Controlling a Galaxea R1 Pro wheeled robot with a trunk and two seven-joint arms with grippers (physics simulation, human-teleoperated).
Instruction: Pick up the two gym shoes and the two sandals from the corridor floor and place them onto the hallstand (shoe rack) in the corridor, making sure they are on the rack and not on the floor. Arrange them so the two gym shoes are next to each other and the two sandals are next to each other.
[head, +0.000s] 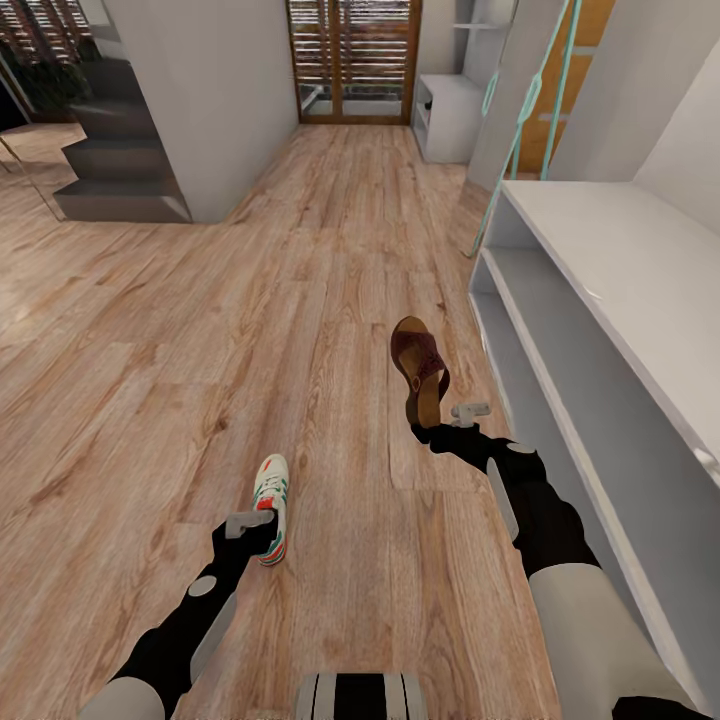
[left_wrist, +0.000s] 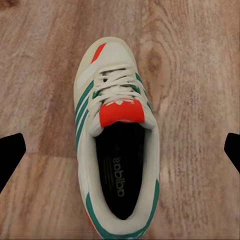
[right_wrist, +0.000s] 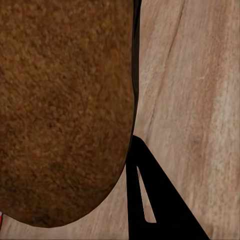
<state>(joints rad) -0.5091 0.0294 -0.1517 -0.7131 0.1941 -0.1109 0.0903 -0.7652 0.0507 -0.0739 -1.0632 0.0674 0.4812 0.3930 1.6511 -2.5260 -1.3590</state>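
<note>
Head view: right fingers (head: 436, 420) clenched on sandal (head: 420, 368), lifted off corridor floor (head: 150, 330), just beside hallstand (head: 600, 300), heel end gripped, toe pointing away. Left fingers (head: 262, 530) at gym shoe (head: 272, 505), farther from hallstand than sandal. Left wrist view: fingers (left_wrist: 11, 155) spread wide either side of gym shoe (left_wrist: 117, 150), released, not touching.

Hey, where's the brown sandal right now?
In the head view the sandal is at the right gripper, heel end toward it, above the floor beside the white rack.
</note>
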